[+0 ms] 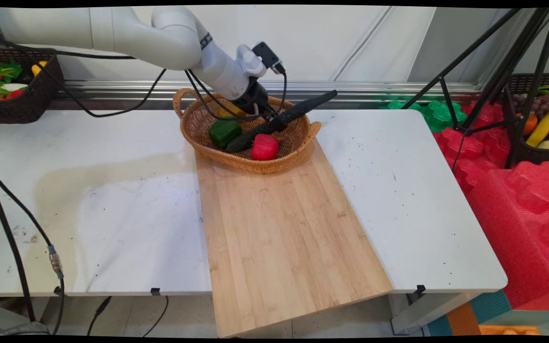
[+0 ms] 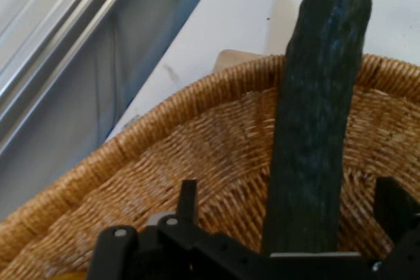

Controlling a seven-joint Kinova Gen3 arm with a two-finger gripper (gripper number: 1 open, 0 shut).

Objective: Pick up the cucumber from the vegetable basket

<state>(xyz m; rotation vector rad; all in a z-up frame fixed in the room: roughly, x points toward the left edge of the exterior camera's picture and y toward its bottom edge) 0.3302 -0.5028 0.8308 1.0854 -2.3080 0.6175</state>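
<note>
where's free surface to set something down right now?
Free: the wooden board from the wicker basket to its near edge; the white table left of the board; table right of the board. Crowded: the basket, holding a green pepper, red pepper, long dark cucumber and the end effector.

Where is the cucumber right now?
In the main view, the cucumber lies aslant in the wicker basket behind the red pepper, its far end overhanging the right rim.
</note>
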